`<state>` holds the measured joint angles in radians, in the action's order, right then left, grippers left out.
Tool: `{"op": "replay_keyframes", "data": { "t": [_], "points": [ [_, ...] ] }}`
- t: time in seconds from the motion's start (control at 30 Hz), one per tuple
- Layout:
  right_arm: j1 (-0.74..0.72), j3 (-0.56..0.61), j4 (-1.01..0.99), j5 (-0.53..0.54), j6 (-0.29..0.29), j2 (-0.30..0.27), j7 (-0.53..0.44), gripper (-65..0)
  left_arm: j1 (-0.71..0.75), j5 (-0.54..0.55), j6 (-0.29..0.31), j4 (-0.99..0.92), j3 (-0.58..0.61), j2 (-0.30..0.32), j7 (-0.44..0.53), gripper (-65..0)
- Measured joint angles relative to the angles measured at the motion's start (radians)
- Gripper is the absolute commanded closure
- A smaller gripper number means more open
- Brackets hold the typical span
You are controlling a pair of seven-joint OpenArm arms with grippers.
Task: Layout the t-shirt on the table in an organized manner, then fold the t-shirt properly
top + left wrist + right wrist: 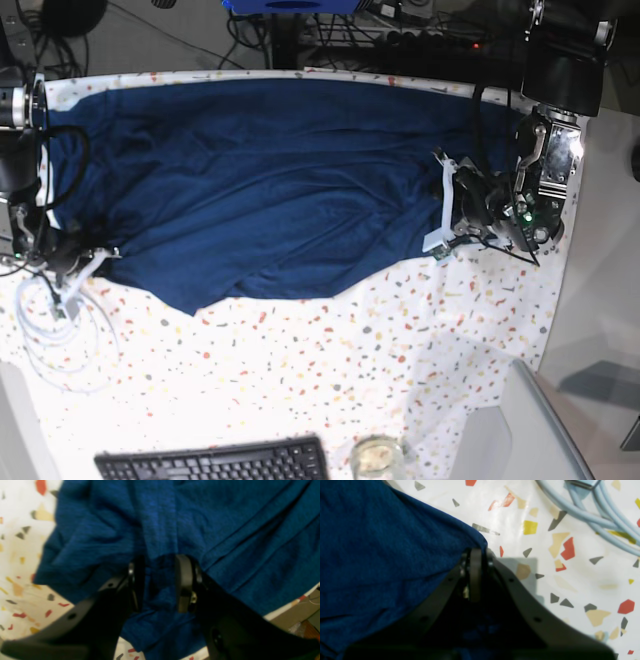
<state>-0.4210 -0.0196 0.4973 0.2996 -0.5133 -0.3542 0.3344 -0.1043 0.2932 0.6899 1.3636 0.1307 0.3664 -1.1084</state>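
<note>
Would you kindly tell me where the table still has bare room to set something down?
The widest free patch of the table lies between the t-shirt hem and the keyboard. It is crowded at the base view's left, where coiled cables lie, and at its right by the left gripper.

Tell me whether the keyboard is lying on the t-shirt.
No. The keyboard sits on the table, well clear of the t-shirt.

The left gripper (160, 583) reaches in low from the table's right edge in the base view, its jaws parted with t-shirt (175, 525) fabric lying between them. The right gripper (476, 573) sits low at the opposite edge, jaws pinched together on the garment's corner.
</note>
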Motion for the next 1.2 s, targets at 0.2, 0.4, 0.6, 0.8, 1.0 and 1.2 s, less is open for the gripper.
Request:
{"op": "replay_keyframes", "data": {
  "t": [0.2,0.4,0.6,0.8,1.0,1.2],
  "points": [
    [0.000,0.000,0.000,0.000,0.000,0.002,0.000,-0.2,-0.005,-0.001,0.000,0.000,0.000,-0.015,0.001,-18.6],
    [0.000,0.000,0.000,0.000,0.000,0.002,0.000,-0.2,-0.009,0.000,0.000,-0.005,0.000,-0.019,0.001,-2.0],
    [0.000,0.000,0.000,0.000,0.000,0.002,0.000,-0.2,-0.009,0.000,0.000,-0.006,0.000,-0.017,0.002,0.0],
    [0.000,0.000,0.000,0.000,0.000,0.002,0.000,-0.2,-0.027,-0.008,0.000,-0.007,0.000,-0.014,0.000,0.0],
    [-0.001,0.000,0.000,-0.001,0.000,0.002,0.001,-0.2,-0.106,-0.008,0.000,-0.002,0.001,0.016,0.004,0.0],
    [0.005,0.000,0.026,-0.008,0.000,0.002,0.011,-0.2,-0.207,-0.008,0.000,-0.006,0.002,0.019,0.001,0.0]
  ]
}}
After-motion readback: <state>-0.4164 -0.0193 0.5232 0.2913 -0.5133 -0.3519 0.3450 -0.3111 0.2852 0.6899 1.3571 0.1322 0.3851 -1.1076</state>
